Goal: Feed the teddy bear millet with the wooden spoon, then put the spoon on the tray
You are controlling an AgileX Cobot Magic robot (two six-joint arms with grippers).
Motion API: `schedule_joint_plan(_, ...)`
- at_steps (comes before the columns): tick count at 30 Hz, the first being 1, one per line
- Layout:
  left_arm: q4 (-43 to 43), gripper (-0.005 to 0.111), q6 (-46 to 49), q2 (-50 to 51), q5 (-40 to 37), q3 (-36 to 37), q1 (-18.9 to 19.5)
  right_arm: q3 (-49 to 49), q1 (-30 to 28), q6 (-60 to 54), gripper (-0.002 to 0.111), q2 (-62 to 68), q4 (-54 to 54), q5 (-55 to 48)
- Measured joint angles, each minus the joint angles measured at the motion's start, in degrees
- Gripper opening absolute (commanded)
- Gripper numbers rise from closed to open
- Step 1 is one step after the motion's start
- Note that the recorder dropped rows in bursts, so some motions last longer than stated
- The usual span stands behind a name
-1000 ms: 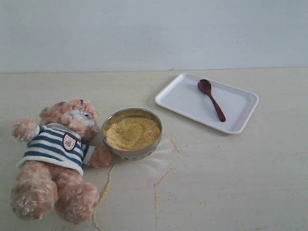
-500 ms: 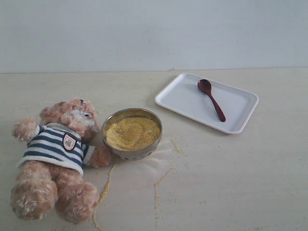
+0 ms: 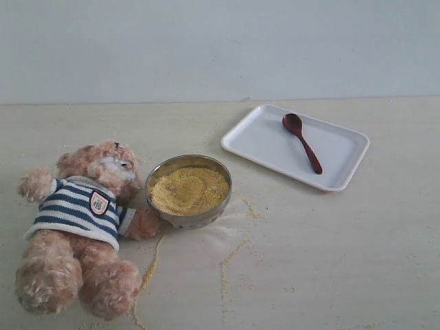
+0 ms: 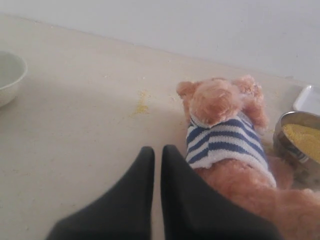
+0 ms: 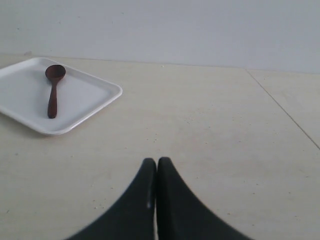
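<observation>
Left fingers [image 4: 145, 167]: pressed together with only a thin slit between them, holding nothing. They hung over the bare surface [image 3: 330, 254] just beside the teddy bear [image 3: 79, 220]; whether one of them touched the plush could not be told.

Right fingers [image 5: 146, 175]: pressed together, empty, touching nothing, well apart from the tray [image 3: 268, 141].

The wooden spoon [image 3: 302, 142] lay flat inside the tray. The bear lay on its back, one paw against the metal bowl [image 3: 196, 221], which was heaped with millet [image 3: 188, 190]. Thin loose trails [image 3: 148, 271] of grain ran across the surface near the bowl.

Neither arm appeared in the exterior view. In the left wrist view a white bowl [image 4: 7, 75] was cut off at the frame edge, as were the tray and the metal bowl, and the bear's face was turned away.
</observation>
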State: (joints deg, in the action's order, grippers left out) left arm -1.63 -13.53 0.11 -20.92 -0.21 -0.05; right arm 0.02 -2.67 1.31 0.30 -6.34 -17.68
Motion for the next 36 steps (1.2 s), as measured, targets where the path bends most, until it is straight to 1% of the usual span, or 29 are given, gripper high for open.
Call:
schedule_joint_plan(4,0.82,0.005,1.61,0.0,-1.46,0.0,0.0,0.0,0.0,0.0,0.0,0.0,0.0,0.0)
schedule_joint_plan(11,1.19,0.005,2.52,0.0,-1.49,0.0,0.0,0.0,0.0,0.0,0.0,0.0,0.0,0.0)
schedule_joint_plan(36,1.19,0.005,2.66,0.0,-1.49,0.0,0.0,0.0,0.0,0.0,0.0,0.0,0.0,0.0)
